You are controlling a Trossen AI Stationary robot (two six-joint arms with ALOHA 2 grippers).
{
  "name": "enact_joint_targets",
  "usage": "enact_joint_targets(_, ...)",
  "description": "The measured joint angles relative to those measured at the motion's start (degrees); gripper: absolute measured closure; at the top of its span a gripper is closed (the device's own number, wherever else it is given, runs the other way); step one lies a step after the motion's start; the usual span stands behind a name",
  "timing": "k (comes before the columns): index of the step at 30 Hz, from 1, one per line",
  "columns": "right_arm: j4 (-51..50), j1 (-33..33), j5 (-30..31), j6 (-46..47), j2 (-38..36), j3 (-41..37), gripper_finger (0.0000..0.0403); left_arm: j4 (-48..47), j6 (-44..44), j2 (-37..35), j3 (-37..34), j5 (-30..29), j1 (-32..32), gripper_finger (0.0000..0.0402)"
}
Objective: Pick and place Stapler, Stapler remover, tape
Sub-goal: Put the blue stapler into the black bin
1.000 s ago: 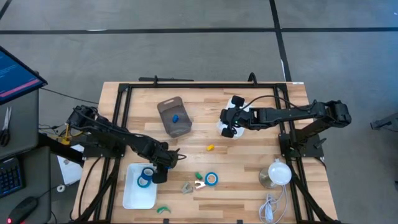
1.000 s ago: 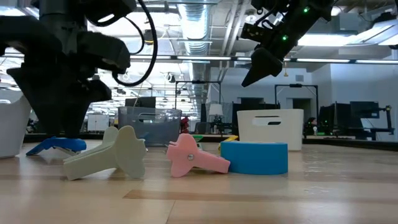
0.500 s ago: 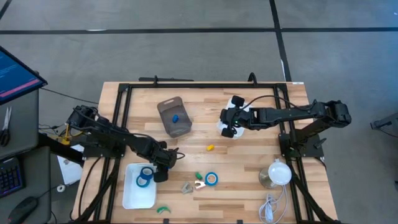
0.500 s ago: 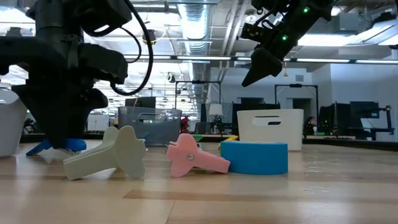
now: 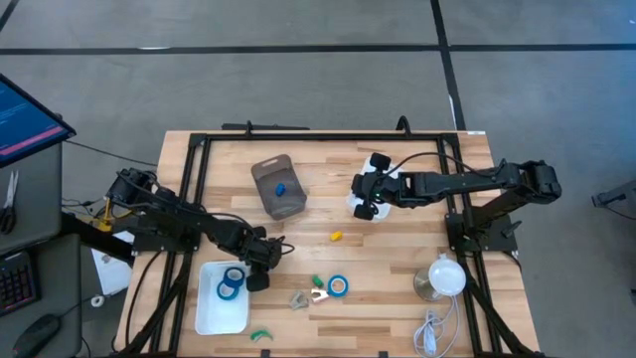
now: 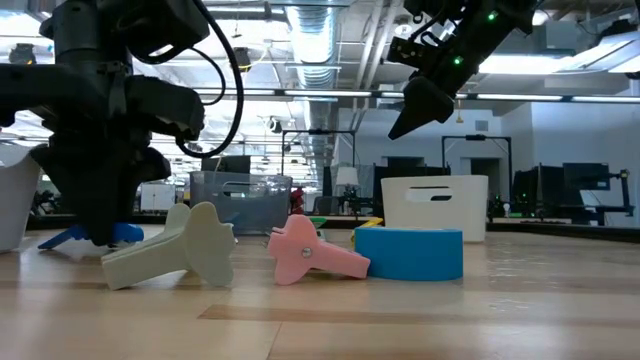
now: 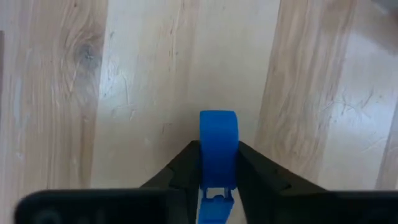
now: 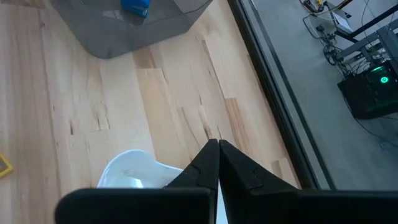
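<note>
My left gripper [image 5: 256, 280] points steeply down beside a white tray [image 5: 211, 316] and is shut on a blue stapler, which lies on the table [image 6: 62, 239]. A beige stapler remover [image 6: 180, 250] and a pink one [image 6: 310, 252] lie near the front middle. Two tape rolls [image 5: 232, 283] lie in the tray and a third [image 5: 338, 285] lies flat on the table. My right gripper [image 5: 366, 194] hangs shut above a white bowl [image 8: 134, 168]. A small blue thing [image 5: 280, 186] lies in a clear bin; what it is I cannot tell. My left gripper pinches the blue stapler between its two fingers, on its two flat sides [image 7: 217, 158]. The fingers [image 7: 186, 165] come from above, pointing steeply down. The stapler rests on the table, with its end [image 6: 62, 239] sticking out toward the tray.
The clear bin [image 5: 278, 189] stands at the far middle. A small yellow piece [image 5: 336, 236] and green bits [image 5: 317, 281] lie mid-table. Another green piece [image 5: 260, 335] is at the near edge. A white lamp-like object [image 5: 444, 276] with its cord sits at the near right.
My left gripper has sunk a little onto the blue stapler. In the low view its fingers have drawn together around it, taking hold. The stapler stays on the table.
</note>
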Motion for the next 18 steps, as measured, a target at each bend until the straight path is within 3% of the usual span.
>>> enact_joint_targets(3, -0.01, 0.0, 0.02, -0.12, 0.0, 0.0, 0.0403, 0.36, 0.0, 0.0, 0.02, 0.13, 0.0, 0.0355)
enact_joint_targets(8, -0.01, 0.0, 0.02, -0.15, 0.0, 0.0, 0.0403, 0.68, 1.45, 0.02, 2.05, 0.24, 0.7, 0.0339)
enact_joint_targets(12, -0.04, 0.0, 0.02, -0.17, 0.0, 0.0, 0.0403, 0.48, 5.15, 0.02, 5.04, 0.19, 2.25, 0.0323)
enact_joint_targets(18, -0.15, 0.0, 0.03, -0.17, 0.0, 0.0, 0.0403, 0.09, 14.36, -0.5, 9.62, -0.56, 6.01, 0.0348)
